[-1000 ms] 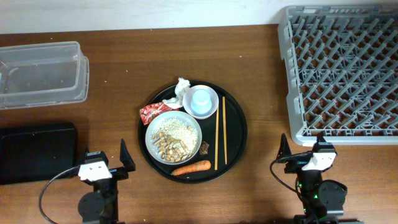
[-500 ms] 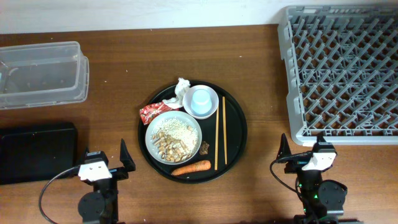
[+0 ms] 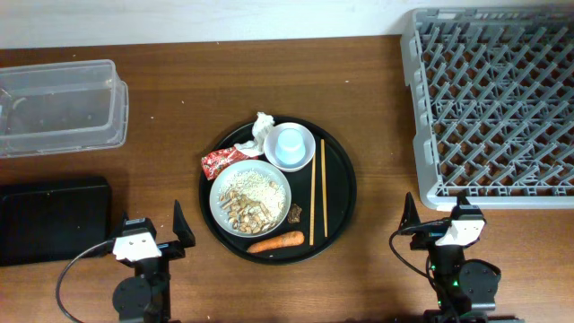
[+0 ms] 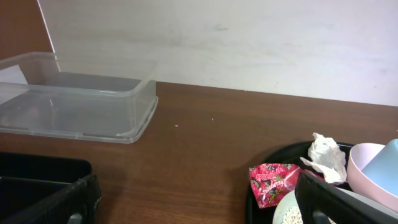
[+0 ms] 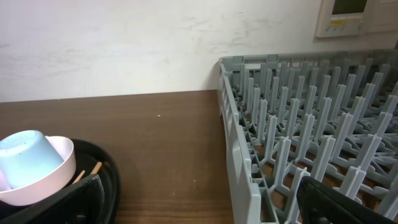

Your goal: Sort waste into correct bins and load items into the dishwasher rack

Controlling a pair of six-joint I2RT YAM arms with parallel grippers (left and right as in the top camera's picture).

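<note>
Overhead looks straight down — low wrist views share the cup (image 5: 26,157).

Likely a lab or test room, not a home kitchen: a wooden table (image 3: 377,72) stands against a bare white wall (image 4: 249,43) bearing a control panel (image 5: 349,15), with a commercial grey dishwasher rack (image 3: 493,99) at the table's far right corner.

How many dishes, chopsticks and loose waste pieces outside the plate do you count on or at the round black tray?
Dishes: 3 (plate, cup, bowl)
Chopsticks: 2
Loose waste: 4 (carrot, dark scrap, tissue, wrapper)
Total: 9
</note>
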